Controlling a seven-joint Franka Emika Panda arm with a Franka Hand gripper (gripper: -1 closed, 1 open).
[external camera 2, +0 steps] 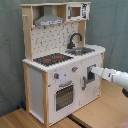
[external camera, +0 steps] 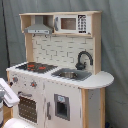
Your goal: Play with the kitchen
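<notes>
Facing the kitchen (external camera 2: 55,75), pincer (external camera 2: 93,73) tips indistinct against cabinet door.

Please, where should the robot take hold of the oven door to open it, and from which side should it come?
Probably at the horizontal bar handle across the top of the oven door, coming straight at the front of the kitchen. The bar seems to stand off the panel, so fingers could close above and below it. The gripper is further toward the second exterior view's right.
</notes>
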